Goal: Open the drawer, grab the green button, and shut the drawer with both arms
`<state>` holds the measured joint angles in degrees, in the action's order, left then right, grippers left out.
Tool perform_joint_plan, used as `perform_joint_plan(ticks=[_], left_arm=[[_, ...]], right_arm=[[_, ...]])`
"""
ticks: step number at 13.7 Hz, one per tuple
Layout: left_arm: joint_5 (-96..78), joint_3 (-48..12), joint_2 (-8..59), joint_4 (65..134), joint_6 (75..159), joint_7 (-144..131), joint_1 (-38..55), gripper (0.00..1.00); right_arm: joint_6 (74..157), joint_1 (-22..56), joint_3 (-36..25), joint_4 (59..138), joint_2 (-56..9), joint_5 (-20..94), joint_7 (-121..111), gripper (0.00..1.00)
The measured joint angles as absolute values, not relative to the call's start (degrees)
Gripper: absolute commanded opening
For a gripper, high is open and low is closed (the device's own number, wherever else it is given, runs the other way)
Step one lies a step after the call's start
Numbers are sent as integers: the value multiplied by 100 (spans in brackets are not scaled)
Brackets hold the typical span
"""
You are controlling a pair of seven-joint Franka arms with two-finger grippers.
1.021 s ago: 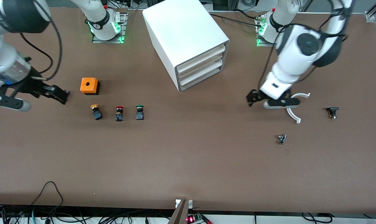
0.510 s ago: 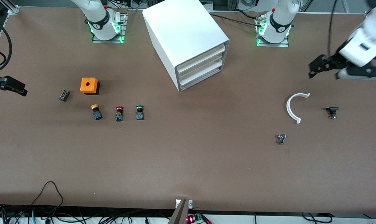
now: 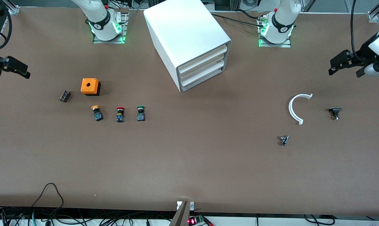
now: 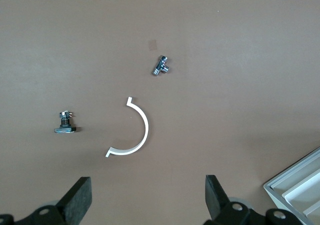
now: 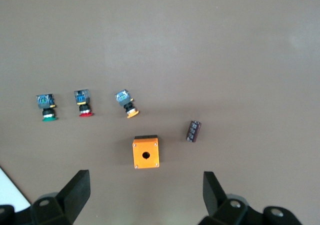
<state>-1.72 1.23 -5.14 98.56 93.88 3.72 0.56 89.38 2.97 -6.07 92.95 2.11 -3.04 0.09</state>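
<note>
Both arms hang raised at the table's two ends, neither touching anything; the right gripper (image 3: 18, 69), fingers spread wide and empty as the right wrist view shows, is over the right arm's end of the table; the left gripper (image 3: 344, 64), likewise spread and empty, is over the left arm's end. The cabinet (image 3: 186, 40) stands mid-table between the bases, its three drawer fronts angled toward the left arm's end; the drawer (image 3: 202, 80), the lowest, appears shut. The button (image 3: 141, 113), green-capped, stands on the open table in a row with the red-capped button (image 3: 120, 114) and the yellow-capped button (image 3: 97, 113), nearer the front camera than the cabinet. By position, the left gripper seems better placed for the drawer front, the right gripper for the button; the row's long axis runs along the table toward that gripper.
</note>
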Motion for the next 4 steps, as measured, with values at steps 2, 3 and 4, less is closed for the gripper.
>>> perform_joint_plan(ticks=[2, 3, 4], left_arm=[[-172, 123, -460, 9806, 9353, 373, 56, 100], [-172, 123, -458, 9792, 9320, 374, 56, 100], [-172, 123, -458, 9779, 9300, 374, 56, 100]], right_arm=[[8962, 297, -608, 9502, 426, -304, 6, 100], [8965, 296, -609, 9528, 446, -301, 3, 100], [8987, 299, -608, 9538, 434, -294, 3, 100]])
